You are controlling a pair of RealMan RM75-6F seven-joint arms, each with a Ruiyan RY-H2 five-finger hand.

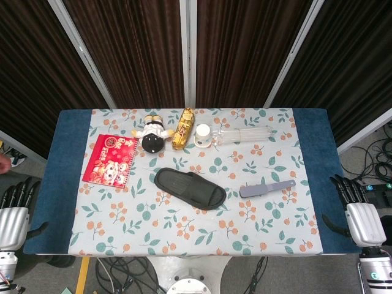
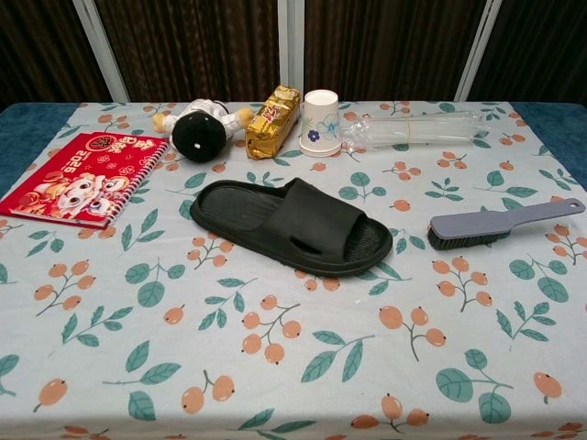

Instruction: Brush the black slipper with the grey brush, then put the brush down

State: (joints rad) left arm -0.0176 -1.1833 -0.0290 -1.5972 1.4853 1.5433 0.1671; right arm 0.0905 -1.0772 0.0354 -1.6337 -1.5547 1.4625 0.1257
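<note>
Slipper: black slipper [image 2: 286,225] lies flat, mid-cloth; landmark for the rest
Brush: grey brush [image 2: 503,225] just right of the slipper, untouched, handle pointing away from it
Right hand: right hand [image 1: 361,214] empty, fingers extended, well right of the slipper; should take the handle, bristles down
Left hand: left hand [image 1: 13,211] empty, well left of the slipper

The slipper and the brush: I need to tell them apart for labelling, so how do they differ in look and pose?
The black slipper is broad, flat and black; the grey brush is slim and grey with a long handle. The black slipper lies mid-table, the grey brush to its right. In the chest view the slipper's toe points right and nearer the camera; the brush's handle points right and away. Both lie apart on the floral tablecloth, untouched by either hand.
</note>
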